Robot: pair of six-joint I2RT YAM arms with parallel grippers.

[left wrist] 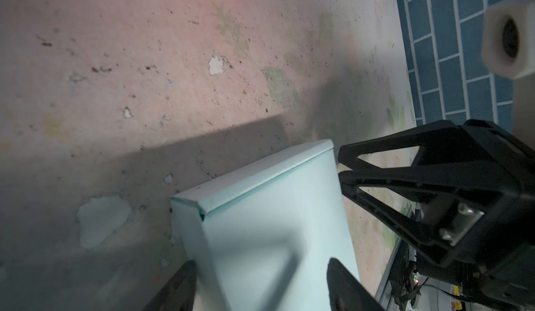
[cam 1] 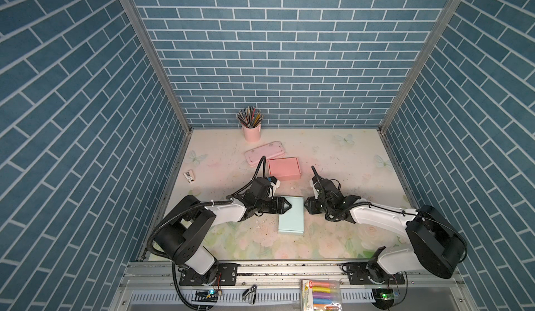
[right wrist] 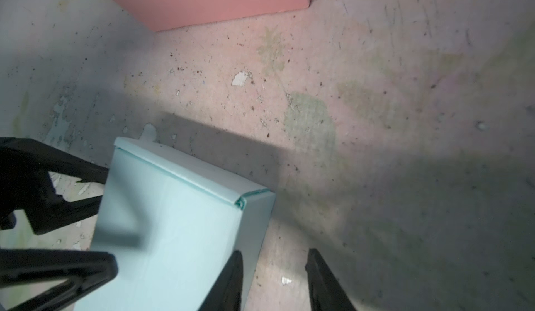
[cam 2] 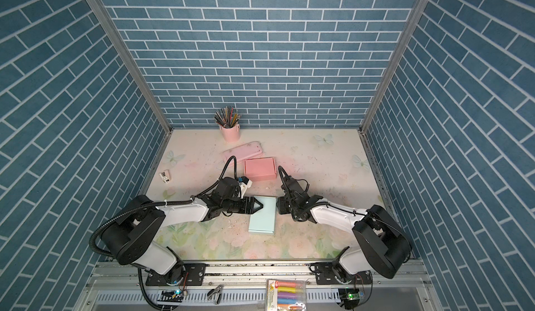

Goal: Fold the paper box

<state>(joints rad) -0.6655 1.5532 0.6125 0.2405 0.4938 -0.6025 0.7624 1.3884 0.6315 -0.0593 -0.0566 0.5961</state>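
Observation:
The paper box [cam 1: 291,217] [cam 2: 263,217] is light blue, closed, and lies flat in the middle of the table. My left gripper [cam 1: 287,205] [cam 2: 260,205] is at its far left corner and open. In the left wrist view its jaws [left wrist: 260,263] stand wide, with the box top [left wrist: 275,222] between them. My right gripper [cam 1: 306,205] [cam 2: 278,204] is at the box's far right edge and also open. In the right wrist view only bare table shows in its gap [right wrist: 275,251], and one finger [right wrist: 231,277] lies against the box's side wall [right wrist: 254,217].
A closed pink box [cam 1: 283,168] sits just behind the arms, with a pink pencil case [cam 1: 265,152] and a pink cup of pencils [cam 1: 251,131] further back. A small sharpener [cam 1: 189,177] lies at the left. A marker pack [cam 1: 320,295] and a clip [cam 1: 251,292] rest on the front rail.

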